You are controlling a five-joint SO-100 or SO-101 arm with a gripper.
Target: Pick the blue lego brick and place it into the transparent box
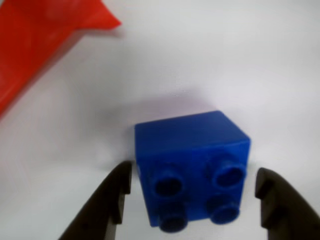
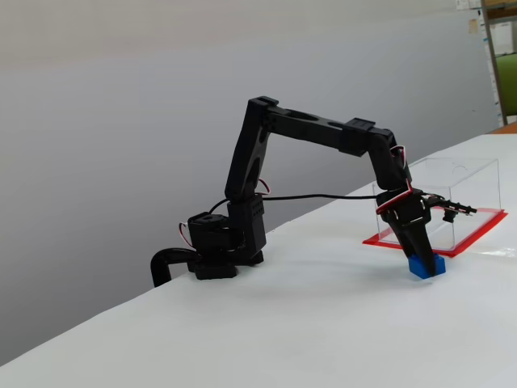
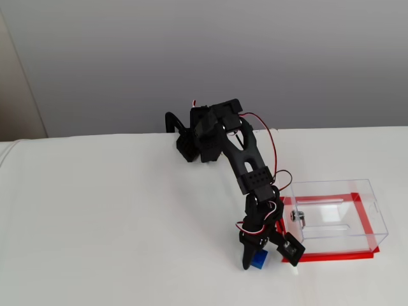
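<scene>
A plain white table (image 3: pixel 95 242) fills the scene, backed by a bare grey wall (image 2: pixel 121 121) (a shelf edge shows at the far right in a fixed view). A black jointed robot arm (image 2: pixel 323 133) reaches down to the table. Its two-finger gripper (image 1: pixel 192 187) has dark fingers (image 1: pixel 107 205) spread apart on either side of the small bright blue studded plastic brick (image 1: pixel 192 165), with gaps visible, not pinching it. The brick rests on the table just beside the clear plastic rectangular box with a red base edge (image 3: pixel 357 255).
</scene>
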